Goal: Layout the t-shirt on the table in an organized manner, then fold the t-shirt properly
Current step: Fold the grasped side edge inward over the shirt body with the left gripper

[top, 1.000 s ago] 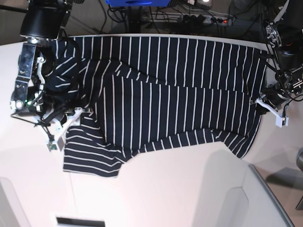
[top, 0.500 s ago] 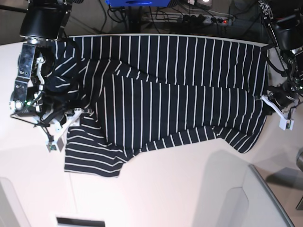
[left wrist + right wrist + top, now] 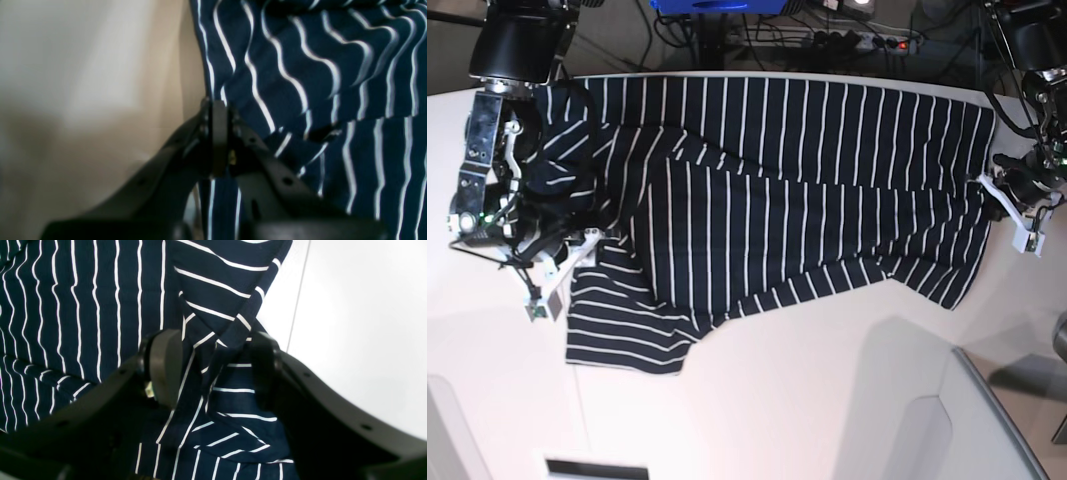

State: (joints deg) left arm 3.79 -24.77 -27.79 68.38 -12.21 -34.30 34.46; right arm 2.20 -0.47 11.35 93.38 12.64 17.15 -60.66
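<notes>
Item 1. Dark navy soft-fabric short-sleeved t-shirt with thin white stripes (image 3: 777, 190): lay spread across the far half of the table, its long upper edge following the curved far rim. A diagonal fold ran over the middle of the body, and the lower hem was uneven and rumpled. One sleeve (image 3: 627, 330) lay flat toward the near side, on the base view's left.

Item 2. Large smooth matte white table (image 3: 757, 400): bare in front of the garment; a thin seam line showed beside the sleeve in the right wrist view.

Item 3. Left gripper (image 3: 218, 110): black jaws pressed fully together, pinching the side edge of the t-shirt (image 3: 300, 83) where cloth met tabletop. In the base view it sat at the shirt's right-hand edge (image 3: 1017, 200).

Item 4. Right gripper (image 3: 213, 370): jaws stood well apart, straddling a bunched, twisted ridge of the t-shirt (image 3: 83, 306) near the sleeve; the cloth filled the gap, but whether the pads pressed it could not be told. Base view: at the garment's left end (image 3: 557, 270).
</notes>
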